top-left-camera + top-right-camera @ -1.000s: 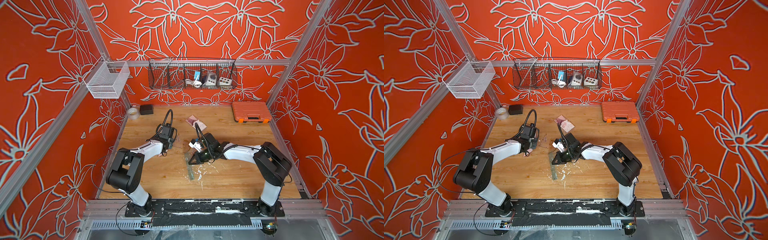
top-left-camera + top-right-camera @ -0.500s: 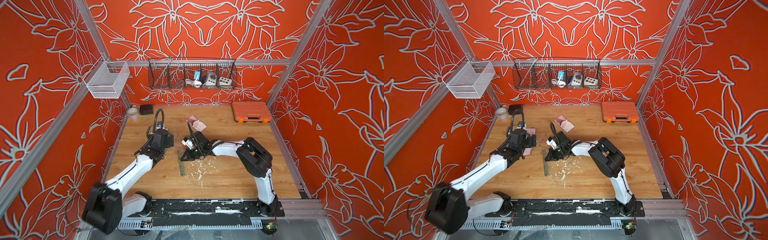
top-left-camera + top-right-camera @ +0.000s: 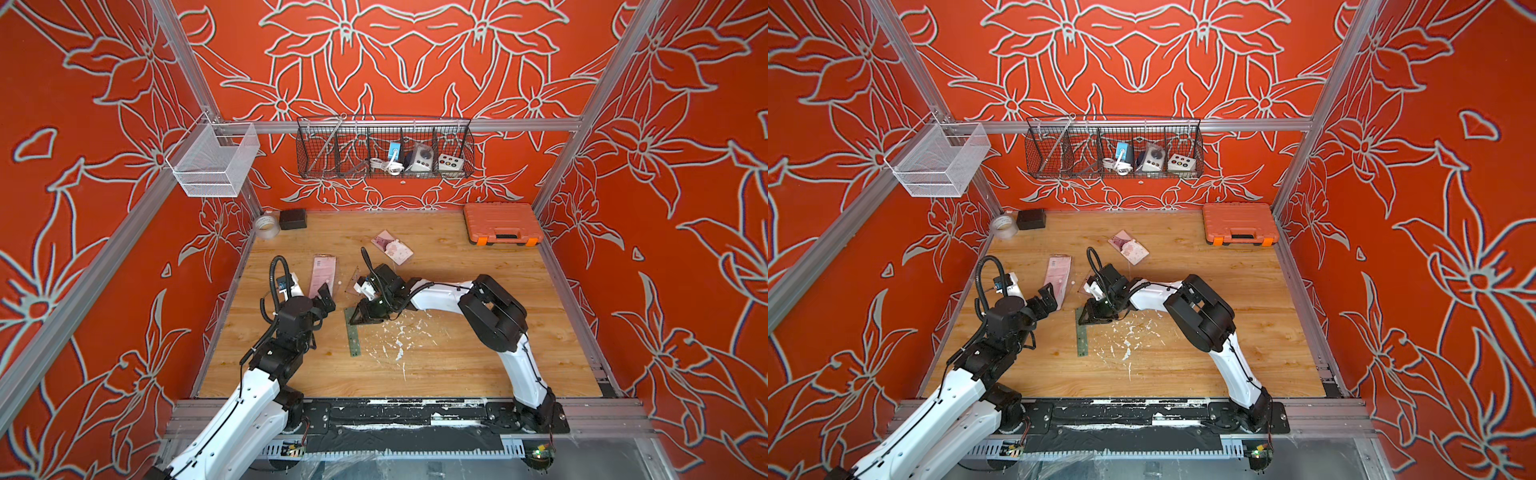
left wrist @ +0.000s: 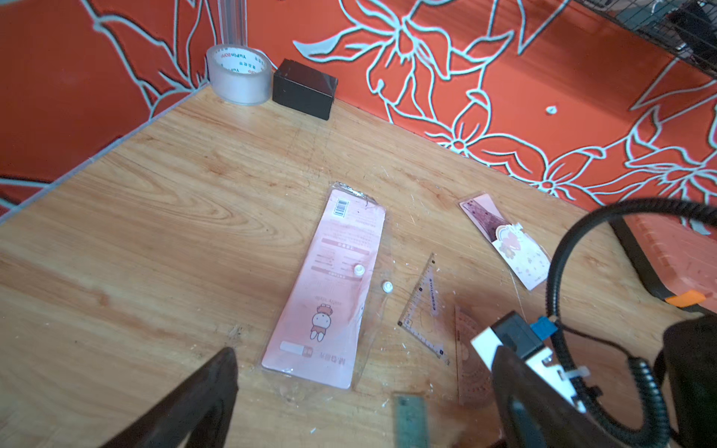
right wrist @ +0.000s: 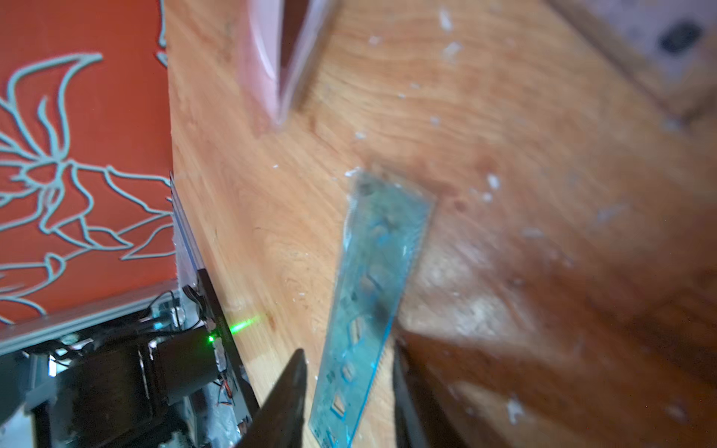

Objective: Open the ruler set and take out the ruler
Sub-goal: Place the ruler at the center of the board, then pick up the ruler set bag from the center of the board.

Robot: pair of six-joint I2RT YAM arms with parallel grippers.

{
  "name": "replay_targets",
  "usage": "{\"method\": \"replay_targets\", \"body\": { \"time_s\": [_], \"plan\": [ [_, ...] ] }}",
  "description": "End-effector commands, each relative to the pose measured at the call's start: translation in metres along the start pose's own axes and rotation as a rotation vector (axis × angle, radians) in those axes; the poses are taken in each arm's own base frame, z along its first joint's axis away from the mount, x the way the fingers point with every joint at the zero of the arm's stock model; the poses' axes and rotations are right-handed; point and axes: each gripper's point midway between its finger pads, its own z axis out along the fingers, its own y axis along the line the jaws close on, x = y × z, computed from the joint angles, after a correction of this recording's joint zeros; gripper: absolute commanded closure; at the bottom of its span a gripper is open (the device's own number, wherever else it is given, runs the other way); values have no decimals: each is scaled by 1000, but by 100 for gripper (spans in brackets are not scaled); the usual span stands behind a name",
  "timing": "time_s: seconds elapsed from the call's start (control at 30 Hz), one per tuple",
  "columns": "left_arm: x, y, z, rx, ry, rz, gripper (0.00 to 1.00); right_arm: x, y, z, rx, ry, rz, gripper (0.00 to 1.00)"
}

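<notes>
The ruler set, a flat pink pouch (image 3: 322,271) (image 3: 1058,275) (image 4: 331,287), lies on the wooden table with its clear flap unsnapped. My left gripper (image 3: 326,297) (image 4: 361,411) hovers open just in front of the pouch, touching nothing. The green ruler (image 3: 353,335) (image 3: 1082,338) (image 5: 373,294) lies flat on the table, outside the pouch. My right gripper (image 3: 365,314) (image 5: 349,391) stands over the ruler's far end. Its jaws are parted on either side of the ruler, and small gaps show.
A clear set square (image 4: 423,310) and a protractor (image 4: 470,357) lie beside the pouch. Further back is a pink card (image 3: 393,247). An orange case (image 3: 503,223) sits at the back right. A tape roll (image 3: 266,226) and a black box (image 3: 293,219) are at the back left.
The left gripper opened, let go of the pouch and drew back toward the front. The right gripper carried the ruler leftward, then its jaws parted, leaving the ruler on the table.
</notes>
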Motion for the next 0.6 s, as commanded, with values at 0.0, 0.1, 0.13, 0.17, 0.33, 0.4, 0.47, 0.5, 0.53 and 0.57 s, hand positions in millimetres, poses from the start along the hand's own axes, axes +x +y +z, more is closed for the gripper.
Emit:
{"method": "replay_targets", "body": {
  "time_s": [0.0, 0.1, 0.13, 0.17, 0.33, 0.4, 0.47, 0.5, 0.53, 0.57],
  "plan": [
    [-16, -18, -1, 76, -32, -22, 1, -14, 23, -38, 76, -66, -71, 53],
    [-24, -38, 4, 125, 3, 4, 1, -30, 30, -84, 171, -171, -133, 50],
    [-25, -45, 8, 134, 27, 9, 1, -37, 30, -101, 195, -216, -140, 49],
    [-25, -52, 12, 149, 51, 18, 2, -44, 25, -115, 219, -257, -138, 49],
    [-14, -115, 50, 305, 239, 46, 9, -85, -23, -186, 326, -409, -99, 46],
    [-7, -141, 66, 363, 322, 80, 11, -102, -48, -204, 347, -424, -74, 46],
    [-4, -161, 82, 392, 363, 102, 12, -118, -71, -215, 347, -415, -50, 46],
    [-3, -168, 92, 399, 375, 106, 11, -126, -81, -218, 335, -396, -40, 46],
    [-2, -176, 101, 409, 385, 105, 11, -135, -89, -222, 323, -385, -40, 45],
    [1, -182, 110, 416, 399, 103, 11, -142, -96, -222, 307, -377, -48, 45]
  ]
}}
